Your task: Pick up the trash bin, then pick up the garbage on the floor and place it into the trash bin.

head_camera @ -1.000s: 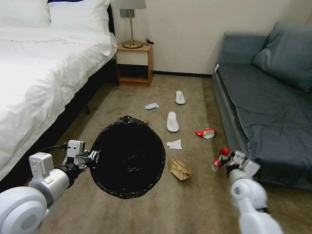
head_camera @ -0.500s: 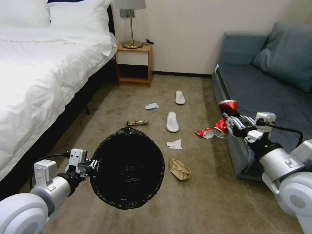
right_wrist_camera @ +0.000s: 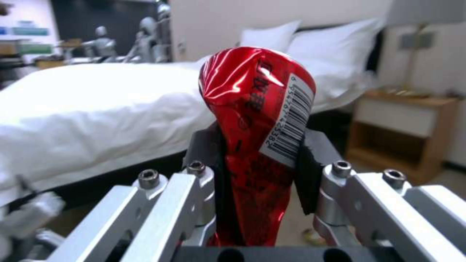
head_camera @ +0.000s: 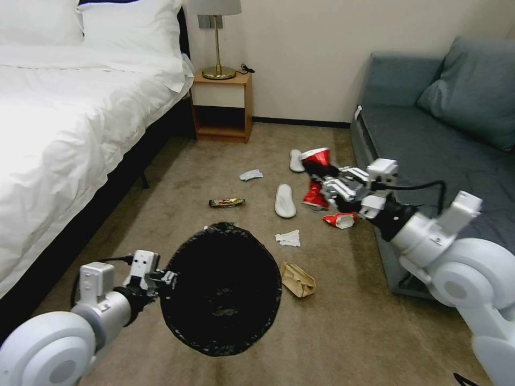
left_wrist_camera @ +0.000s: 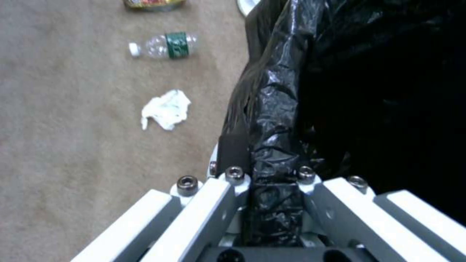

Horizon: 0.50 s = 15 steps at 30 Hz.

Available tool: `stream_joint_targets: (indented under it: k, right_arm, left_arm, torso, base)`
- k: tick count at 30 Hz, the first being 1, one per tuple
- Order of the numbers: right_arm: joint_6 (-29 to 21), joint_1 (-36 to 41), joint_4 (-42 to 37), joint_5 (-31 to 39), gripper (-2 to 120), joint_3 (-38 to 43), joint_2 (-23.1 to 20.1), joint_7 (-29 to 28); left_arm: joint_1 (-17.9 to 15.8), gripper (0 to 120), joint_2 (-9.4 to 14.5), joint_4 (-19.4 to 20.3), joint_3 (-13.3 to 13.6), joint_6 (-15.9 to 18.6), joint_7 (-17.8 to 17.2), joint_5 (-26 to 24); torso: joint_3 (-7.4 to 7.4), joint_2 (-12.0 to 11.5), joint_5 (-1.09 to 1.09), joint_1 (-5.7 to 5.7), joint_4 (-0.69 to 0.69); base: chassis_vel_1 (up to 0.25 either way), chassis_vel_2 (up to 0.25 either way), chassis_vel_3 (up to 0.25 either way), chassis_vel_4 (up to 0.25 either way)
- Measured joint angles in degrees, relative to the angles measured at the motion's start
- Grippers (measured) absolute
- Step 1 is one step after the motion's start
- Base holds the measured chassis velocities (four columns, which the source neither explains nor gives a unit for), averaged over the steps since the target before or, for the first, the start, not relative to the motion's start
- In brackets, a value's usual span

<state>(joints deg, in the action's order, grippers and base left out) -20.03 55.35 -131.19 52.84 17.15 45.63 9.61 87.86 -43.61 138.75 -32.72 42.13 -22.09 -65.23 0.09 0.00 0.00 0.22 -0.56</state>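
Observation:
The trash bin (head_camera: 222,289), lined with a crinkled black bag, hangs above the carpet at the lower left. My left gripper (head_camera: 166,279) is shut on its rim (left_wrist_camera: 272,171). My right gripper (head_camera: 323,186) is raised over the floor in front of the sofa, right of and beyond the bin, shut on a crumpled red drink can (head_camera: 316,160) (right_wrist_camera: 252,120). More garbage lies on the carpet: a red and white wrapper (head_camera: 339,220), a white tissue (head_camera: 288,238), a brown paper bag (head_camera: 296,279), a gold wrapper (head_camera: 226,202), two white slippers (head_camera: 285,200) and a clear green-labelled bottle (left_wrist_camera: 167,45).
A white bed (head_camera: 64,123) runs along the left. A wooden nightstand (head_camera: 221,104) with a lamp stands against the far wall. A blue-grey sofa (head_camera: 445,155) bounds the right. Another tissue (head_camera: 250,175) lies farther back, and one tissue (left_wrist_camera: 166,109) lies beside the bin.
My right arm rose and swung left with the red can, from beside the sofa to over the slippers. The left arm brought the bin nearer and lower, uncovering the gold wrapper.

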Motion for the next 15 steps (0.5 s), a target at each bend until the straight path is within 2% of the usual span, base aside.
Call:
stream_joint_targets:
  k: [2,3,5,15]
  right_arm:
    - [0.64,-2.71,0.40,0.39,26,-5.06,-0.83,-1.23]
    - [0.64,-2.71,0.40,0.39,26,-5.06,-0.83,-1.23]
    - [0.89,-7.53,0.65,1.50,26,-11.12,-0.97,-2.12]
    - [1.46,-15.64,2.67,2.72,26,-22.90,3.16,-2.68]
  left_arm:
    - [-1.06,3,0.16,-0.52,1.73,0.00,-1.12,-0.23]
    - [-1.06,3,0.16,-0.52,1.73,0.00,-1.12,-0.23]
    - [-1.77,3,0.16,-1.08,3.08,0.00,-1.84,-0.32]
    - [-3.01,3,-1.21,-2.54,2.92,0.00,-2.38,-1.83]
  torso:
    - [0.00,0.00,-0.01,0.00,0.00]
    - [0.00,0.00,-0.01,0.00,0.00]
    - [0.00,0.00,-0.01,0.00,0.00]
    - [0.00,0.00,-0.01,0.01,0.00]
  base:
    - [0.000,0.000,0.000,0.000]
    - [0.000,0.000,0.000,0.000]
    - [0.000,0.000,0.000,0.000]
    - [0.000,0.000,0.000,0.000]
